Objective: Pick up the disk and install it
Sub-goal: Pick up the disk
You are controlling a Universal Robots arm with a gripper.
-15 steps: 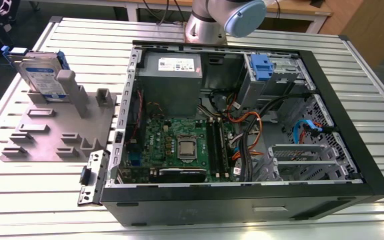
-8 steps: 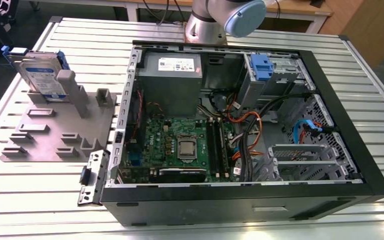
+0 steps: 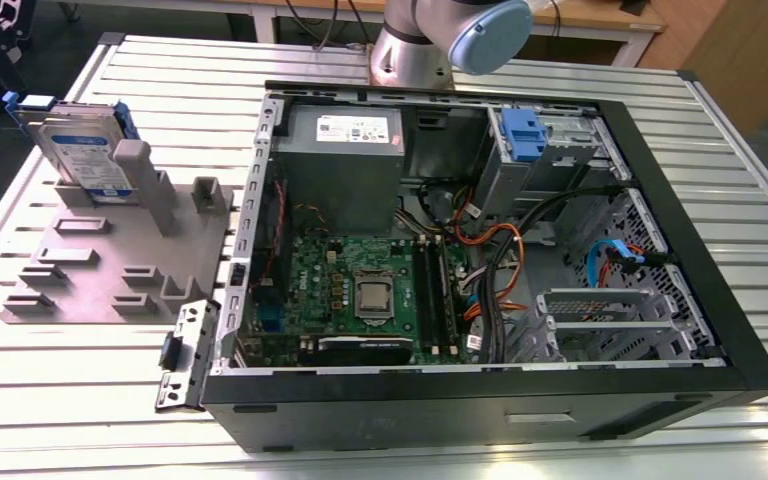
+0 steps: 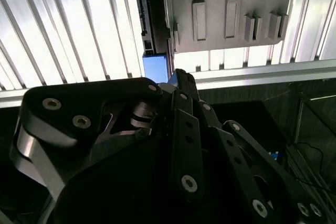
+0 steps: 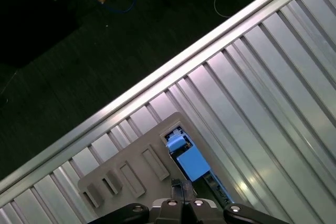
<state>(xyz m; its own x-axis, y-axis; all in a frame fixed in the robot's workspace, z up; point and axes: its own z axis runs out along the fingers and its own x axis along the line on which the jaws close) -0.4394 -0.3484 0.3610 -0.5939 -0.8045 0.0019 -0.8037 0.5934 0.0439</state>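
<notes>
Slatted table (image 3: 77,400), disk (image 3: 80,150) upright on fixture (image 3: 117,260)

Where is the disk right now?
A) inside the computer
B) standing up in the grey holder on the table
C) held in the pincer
B: the disk stands upright in the grey holder on the table, outside the open computer case.
</notes>
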